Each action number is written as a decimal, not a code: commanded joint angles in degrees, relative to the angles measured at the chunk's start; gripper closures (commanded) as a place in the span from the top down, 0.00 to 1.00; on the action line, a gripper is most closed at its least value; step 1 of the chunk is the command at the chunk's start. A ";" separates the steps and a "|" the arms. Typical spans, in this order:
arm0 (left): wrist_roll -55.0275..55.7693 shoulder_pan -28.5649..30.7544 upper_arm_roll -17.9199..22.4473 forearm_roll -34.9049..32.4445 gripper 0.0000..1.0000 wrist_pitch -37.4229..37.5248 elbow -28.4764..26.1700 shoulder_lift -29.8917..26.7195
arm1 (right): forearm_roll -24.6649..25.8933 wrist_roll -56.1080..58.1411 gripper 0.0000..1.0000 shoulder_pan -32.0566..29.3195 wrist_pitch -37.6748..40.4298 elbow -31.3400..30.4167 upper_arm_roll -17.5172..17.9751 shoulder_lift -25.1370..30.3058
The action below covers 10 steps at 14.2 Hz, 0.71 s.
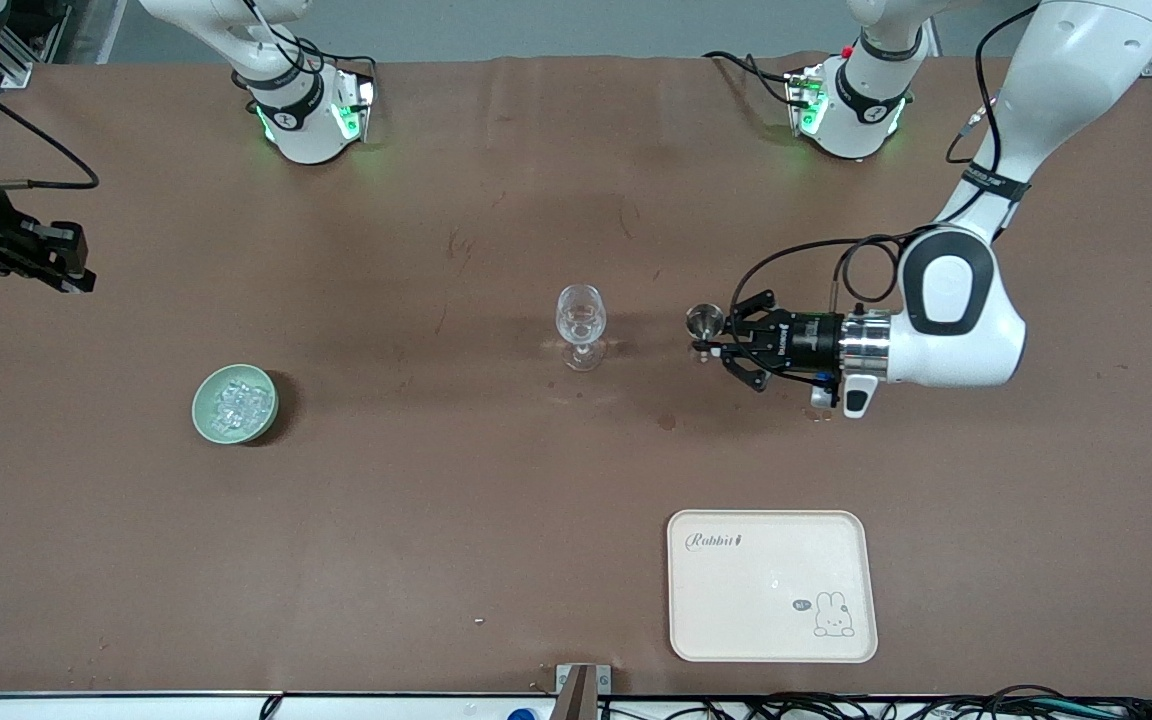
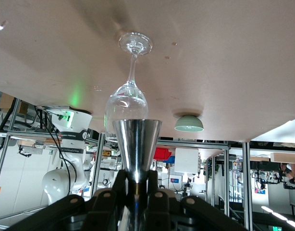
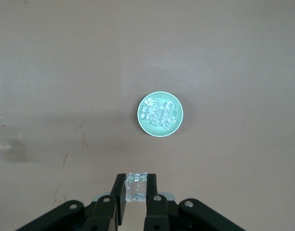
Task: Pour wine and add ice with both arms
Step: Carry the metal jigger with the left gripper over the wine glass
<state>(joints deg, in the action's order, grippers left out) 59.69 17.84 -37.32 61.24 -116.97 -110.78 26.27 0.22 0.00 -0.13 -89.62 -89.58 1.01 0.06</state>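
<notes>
Ice is sitting heaped in a small green bowl on the desk, toward the right arm's end and a little nearer the front camera than the stemmed glass. I am judging those cubes to be light, hard and slick, likely to skate out of a loose pinch, so I am wanting the pads on two flat faces of a single cube. My right wrist view is showing exactly that: the right hand is clamping one clear cube between narrow fingers, and it is hovering over bare desk beside the bowl.

I am treating the glass as fragile and top-heavy; a knock at the rim could tip it, so I am planning to drop anything in from above, not nudge it. It is standing upright near the middle of the desk.

My left hand is closing tight on the stem of a small metal jigger, holding it level well short of the glass. I cannot tell whether it has liquid in it.

A cream tray is lying nearer the camera, untouched.
</notes>
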 commanded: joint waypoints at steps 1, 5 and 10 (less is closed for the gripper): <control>1.12 0.70 -2.23 1.51 0.01 -2.91 -3.56 -2.88 | -0.05 -0.26 0.04 -0.22 0.15 -1.21 -0.04 1.35; 2.36 -0.70 -3.99 1.51 0.01 -7.65 -4.61 -2.98 | -0.05 -0.26 0.04 -0.22 0.15 -1.21 -0.04 1.35; 2.53 -3.94 -4.87 1.51 0.01 -12.48 -5.76 -2.80 | -0.05 -0.17 0.04 -0.31 0.23 -1.21 -0.04 1.44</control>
<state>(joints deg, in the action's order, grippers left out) 61.41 15.09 -41.86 61.24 -127.19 -114.95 25.61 0.22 0.00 -0.15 -89.49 -89.58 0.87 0.07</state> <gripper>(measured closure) 0.793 0.793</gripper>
